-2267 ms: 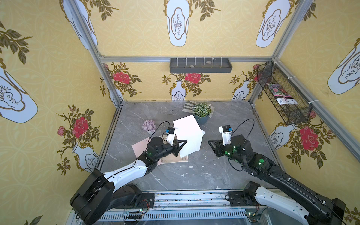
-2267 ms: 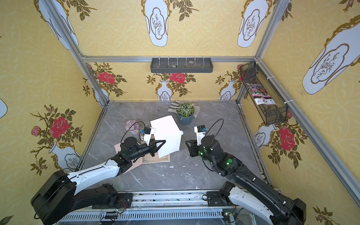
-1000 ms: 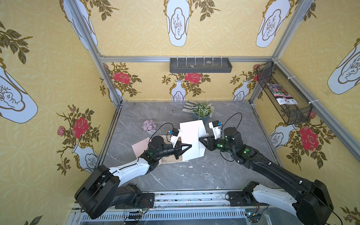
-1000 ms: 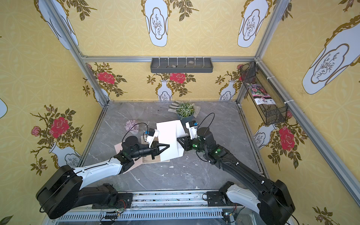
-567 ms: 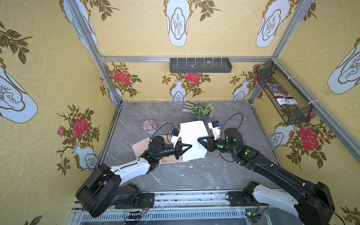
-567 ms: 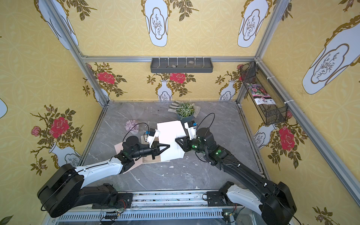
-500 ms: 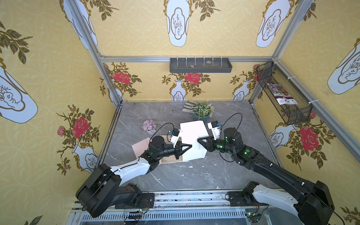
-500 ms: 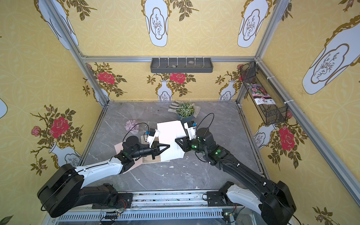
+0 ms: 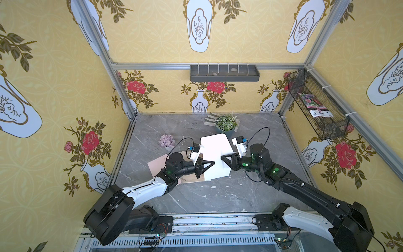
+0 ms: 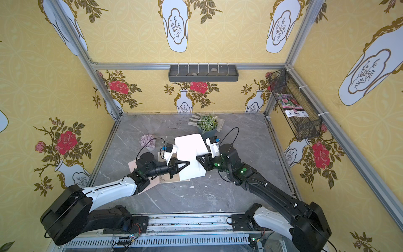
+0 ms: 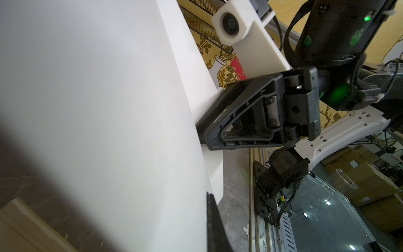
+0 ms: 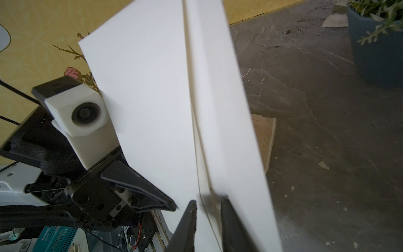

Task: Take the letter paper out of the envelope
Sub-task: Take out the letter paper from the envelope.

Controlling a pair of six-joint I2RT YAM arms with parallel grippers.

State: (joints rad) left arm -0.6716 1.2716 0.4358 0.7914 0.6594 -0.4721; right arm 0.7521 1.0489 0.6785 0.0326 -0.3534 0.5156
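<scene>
paper [image 9: 215,150]: still inside envelope, held above worktop [image 9: 218,196] | left claw [image 9: 212,163]: clamped on one side edge | right claw [image 9: 222,157]: narrow, astride opposite folded edge, grip unclear | handling: likely light, floppy, creases easily; pinch edges gently

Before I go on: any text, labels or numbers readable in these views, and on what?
Nothing reads clearly.
The packet in the wire basket: white label, dark print, too small to read.
The brown sheet on the worktop: faint printed marks, too small to read.
The white envelope: blank where visible.
</scene>
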